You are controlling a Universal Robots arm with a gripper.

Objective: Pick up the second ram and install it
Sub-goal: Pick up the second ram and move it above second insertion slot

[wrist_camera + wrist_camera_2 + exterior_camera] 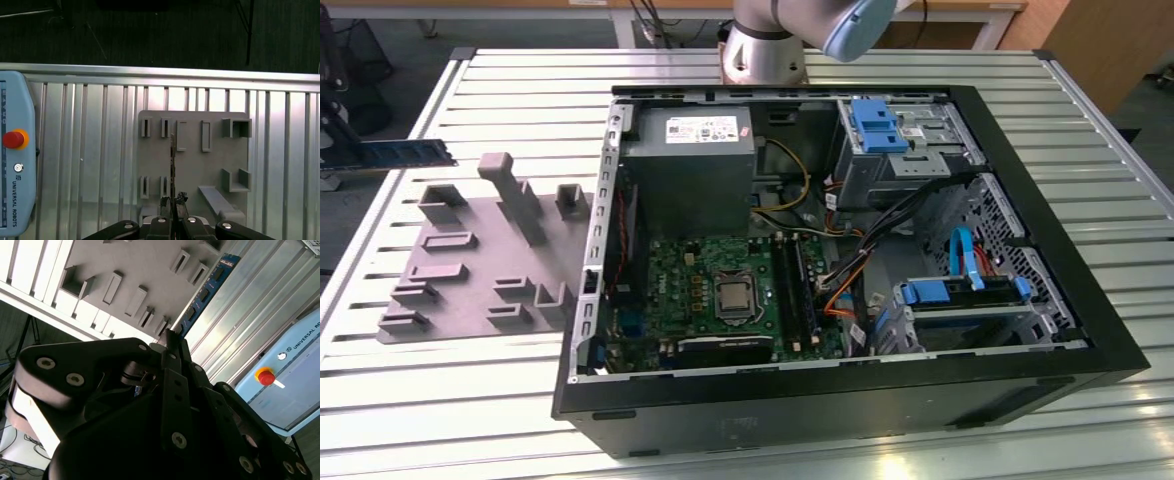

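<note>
The second ram [411,152] is a thin blue-green stick hanging in the air at the exterior view's far left, beyond the grey holder plate [467,260]. My gripper [358,158] sits at that picture's edge, shut on one end of it. In the second wrist view the ram [207,290] reaches out from the black fingertips [172,342] over the holder plate [135,270]. The first wrist view shows the ram [172,160] edge-on above the plate [192,165], clamped in my gripper [172,201].
An open computer case [854,410] lies at the exterior view's right, with the motherboard [707,290] and black memory slots [790,285] inside. The arm's base [767,45] stands behind it. A teach pendant [15,150] rests on the slatted table [90,150].
</note>
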